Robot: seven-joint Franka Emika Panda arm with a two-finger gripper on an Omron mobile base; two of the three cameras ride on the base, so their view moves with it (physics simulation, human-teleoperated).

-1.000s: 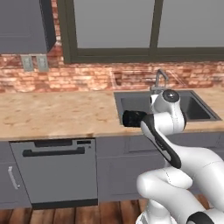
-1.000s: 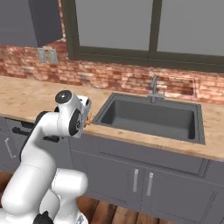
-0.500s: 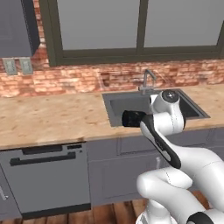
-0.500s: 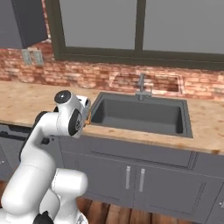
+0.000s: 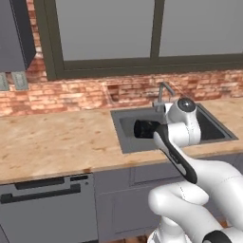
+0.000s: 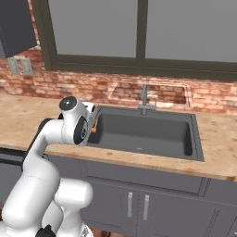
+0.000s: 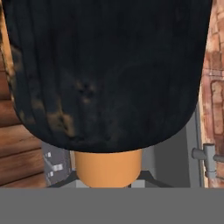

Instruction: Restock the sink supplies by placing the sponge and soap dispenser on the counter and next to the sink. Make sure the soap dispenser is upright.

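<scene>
I'm carrying the dispenser [image 7: 109, 78] toward the sink [image 6: 152, 134]: it fills the hand view, black part large, orange part below, my hand clamped on it. Next I must set it upright on the worktop [image 5: 52, 142] beside the basin. The arm is folded at mid-frame, hand [image 5: 142, 129] pointing down over the sink's left edge.

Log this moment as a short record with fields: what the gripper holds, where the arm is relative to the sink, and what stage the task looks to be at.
held item: soap dispenser, black part close to the hand camera, orange part beyond it
gripper state: shut on the soap dispenser
arm position: hand at the sink's left rim, orange tip showing beside the wrist
faucet: at the back of the basin
counter: tan wood-grain
task stage: dispenser not yet set down; sponge not located
</scene>
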